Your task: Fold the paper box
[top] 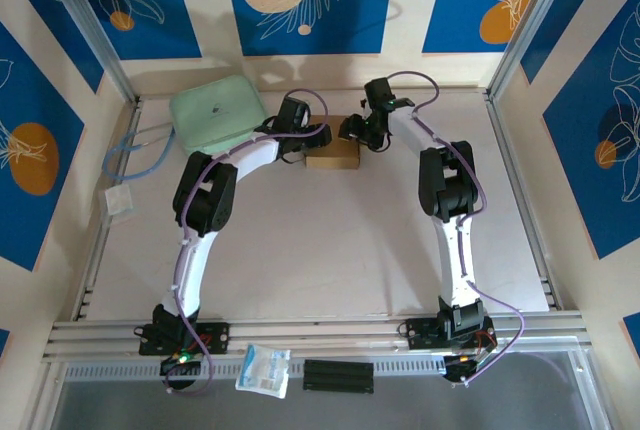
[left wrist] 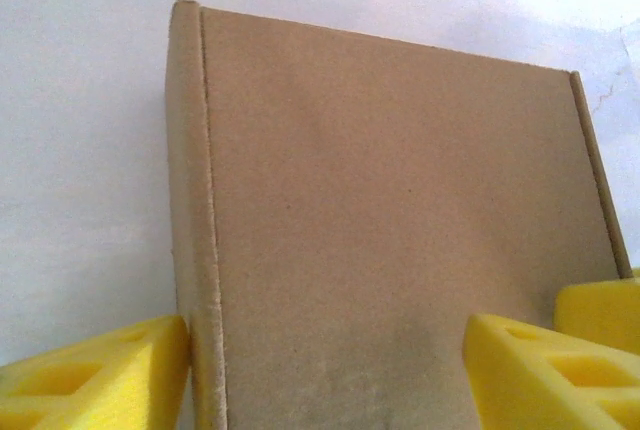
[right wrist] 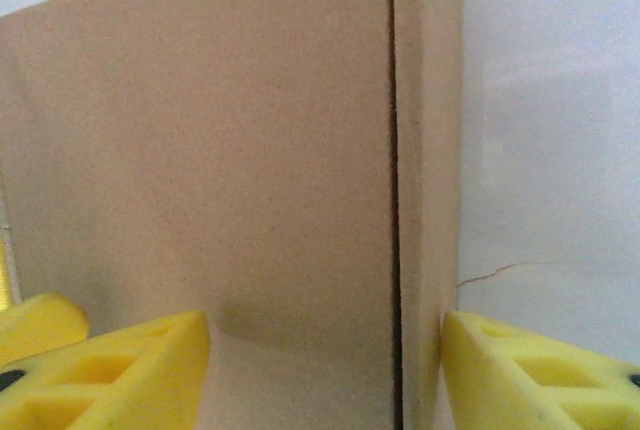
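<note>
The paper box is a closed brown kraft square box resting flat at the back middle of the table. My left gripper is at its left side and my right gripper at its right. In the left wrist view the box lid spreads ahead; the left gripper is open, one yellow finger beside the box's left wall, the other over the lid. In the right wrist view the right gripper is open across the box, with one finger over the lid and one against the right side wall.
A mint-green rounded pouch lies just left of the box, against the back wall. A pale cable and a small white square lie at the left edge. A white packet and a black strip sit on the front rail.
</note>
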Motion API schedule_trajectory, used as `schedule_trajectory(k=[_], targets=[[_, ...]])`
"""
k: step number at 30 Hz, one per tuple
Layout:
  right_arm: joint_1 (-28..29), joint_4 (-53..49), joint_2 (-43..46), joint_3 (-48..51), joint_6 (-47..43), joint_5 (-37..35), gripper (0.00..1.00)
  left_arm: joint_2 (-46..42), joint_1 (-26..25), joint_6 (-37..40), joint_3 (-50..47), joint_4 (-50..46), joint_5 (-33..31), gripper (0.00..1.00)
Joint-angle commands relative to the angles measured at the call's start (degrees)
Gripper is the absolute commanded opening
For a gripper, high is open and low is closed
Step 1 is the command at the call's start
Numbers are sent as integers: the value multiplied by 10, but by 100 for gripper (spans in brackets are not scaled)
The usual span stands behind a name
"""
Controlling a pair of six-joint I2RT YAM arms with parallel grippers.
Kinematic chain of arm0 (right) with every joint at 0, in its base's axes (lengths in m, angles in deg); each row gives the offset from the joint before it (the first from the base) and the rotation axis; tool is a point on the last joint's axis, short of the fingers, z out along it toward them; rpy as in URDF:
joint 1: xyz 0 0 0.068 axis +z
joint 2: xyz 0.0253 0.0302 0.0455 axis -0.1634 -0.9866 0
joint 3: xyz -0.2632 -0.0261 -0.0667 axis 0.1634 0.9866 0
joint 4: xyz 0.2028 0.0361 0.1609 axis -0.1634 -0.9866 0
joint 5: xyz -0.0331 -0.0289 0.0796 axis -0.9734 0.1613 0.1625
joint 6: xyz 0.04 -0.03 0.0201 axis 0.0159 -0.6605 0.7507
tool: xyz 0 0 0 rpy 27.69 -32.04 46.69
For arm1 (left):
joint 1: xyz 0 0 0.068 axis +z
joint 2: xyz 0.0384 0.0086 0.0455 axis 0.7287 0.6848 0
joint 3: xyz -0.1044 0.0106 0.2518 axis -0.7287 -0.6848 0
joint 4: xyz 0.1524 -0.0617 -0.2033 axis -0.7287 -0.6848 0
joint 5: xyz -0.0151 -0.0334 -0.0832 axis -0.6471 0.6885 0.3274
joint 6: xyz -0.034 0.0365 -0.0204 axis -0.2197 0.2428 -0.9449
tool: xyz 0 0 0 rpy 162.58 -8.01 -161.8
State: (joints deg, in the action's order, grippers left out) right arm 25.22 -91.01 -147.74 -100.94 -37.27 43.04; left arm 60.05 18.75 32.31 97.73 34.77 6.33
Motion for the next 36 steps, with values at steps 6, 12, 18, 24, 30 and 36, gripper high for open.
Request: schedule_trajectory(k=[6, 12, 18, 24, 30, 36], targets=[[3, -31, 31, -22, -53, 40, 81, -31, -7, 32, 4, -22, 11, 92], [2, -3, 126, 48, -61, 23, 93, -110, -5, 54, -62, -4, -1, 100], [1, 61, 279, 187, -74, -2, 93, -247, -6, 70, -202, 51, -12, 100], [-7, 136, 454, 360, -96, -47, 93, -412, -5, 97, -352, 77, -31, 100], [-34, 200, 607, 528, -91, -65, 92, -572, -5, 113, -483, 76, -78, 99], [-46, 296, 727, 685, -105, -145, 94, -712, -6, 144, -616, 108, -179, 100]])
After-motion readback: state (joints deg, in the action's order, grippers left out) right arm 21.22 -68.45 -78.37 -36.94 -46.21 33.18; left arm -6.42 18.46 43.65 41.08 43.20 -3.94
